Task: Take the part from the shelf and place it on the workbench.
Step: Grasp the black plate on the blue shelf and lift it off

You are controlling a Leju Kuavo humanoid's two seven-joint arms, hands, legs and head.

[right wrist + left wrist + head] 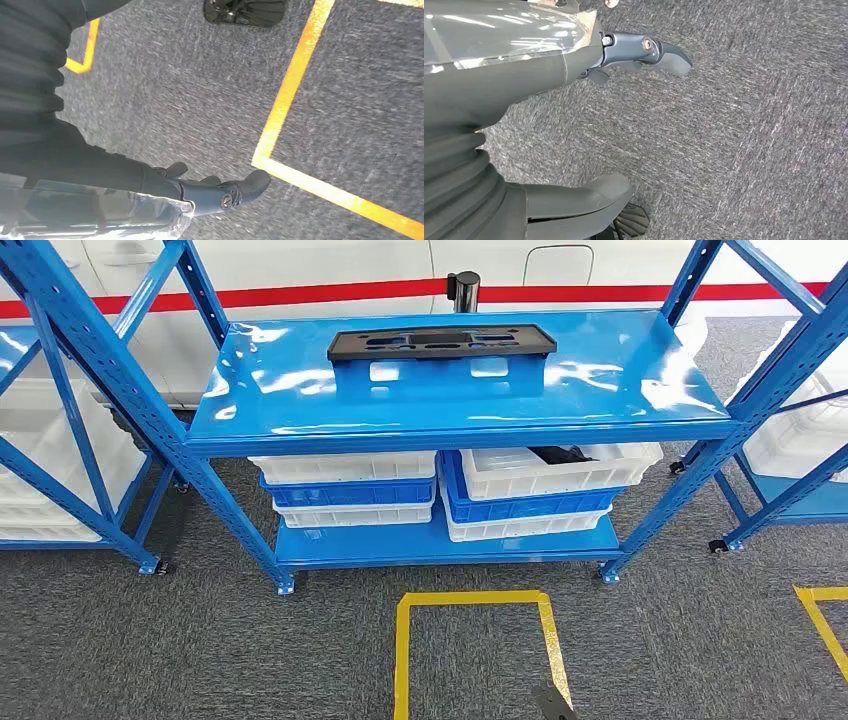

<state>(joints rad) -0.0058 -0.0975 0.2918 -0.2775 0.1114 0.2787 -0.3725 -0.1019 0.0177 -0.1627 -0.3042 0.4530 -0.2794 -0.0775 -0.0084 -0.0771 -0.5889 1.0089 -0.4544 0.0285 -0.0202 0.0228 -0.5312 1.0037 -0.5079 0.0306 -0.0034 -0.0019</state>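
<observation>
The part (441,341) is a long flat black panel with cut-outs. It lies on the top board of the blue shelf (300,400), towards the back and near the middle. My left hand (519,95) hangs over grey carpet; its thumb (589,197) and its fingers (659,52) are spread apart and hold nothing. My right hand (155,182) also hangs above the carpet. Its fingers (245,187) are stretched out and hold nothing, close to a yellow tape corner (262,160). Both hands are far below and in front of the part.
White and blue crates (345,490) are stacked on the lower board, and the right stack (545,475) has something dark in it. More blue racks with white crates (50,450) stand to either side. A yellow tape square (470,640) marks the carpet before the shelf.
</observation>
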